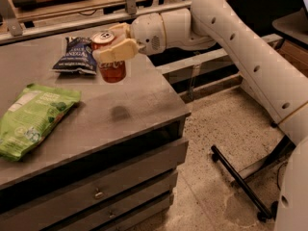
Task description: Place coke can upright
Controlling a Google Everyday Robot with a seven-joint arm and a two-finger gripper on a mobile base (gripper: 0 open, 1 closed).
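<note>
Green snack bag point(33, 119) lies flat at left on the grey tabletop point(139, 97). Dark blue chip bag point(77, 56) lies farther back, just left of the coke can point(113, 71). Can is roughly upright, silver top up, held above the tabletop with a dark shadow point(119, 112) beneath. Hand point(109, 42) is clamped around the can's upper half. White arm point(231, 37) extends rightward over the speckled floor point(216, 129).
</note>
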